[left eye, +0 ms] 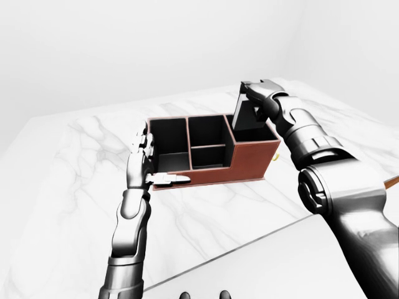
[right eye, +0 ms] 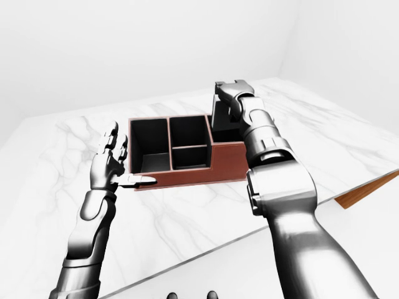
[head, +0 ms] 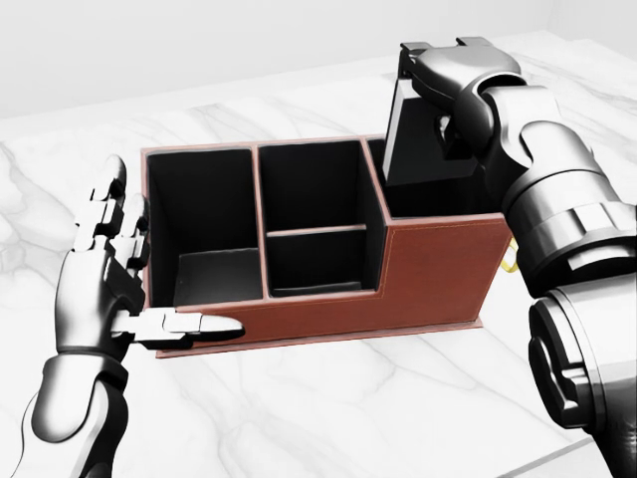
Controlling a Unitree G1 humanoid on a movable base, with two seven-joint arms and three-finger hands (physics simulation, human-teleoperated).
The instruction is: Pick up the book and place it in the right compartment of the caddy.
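A brown caddy (head: 438, 261) with black compartments stands on the white marble table (head: 328, 408). The dark book (head: 410, 144), white along its left edge, stands nearly upright with its lower end inside the caddy's right compartment. My right hand (head: 445, 105) is shut on the book's top part, above that compartment. The left hand (head: 124, 274) is open beside the caddy's left wall, its thumb lying along the caddy's bottom left corner. The left and middle compartments hold nothing.
A small yellow ring (head: 512, 261) sticks out of the caddy's right side. The table's near edge (left eye: 249, 246) runs diagonally across the lower right of the eye views. A brown wooden strip (right eye: 368, 190) shows at the right edge.
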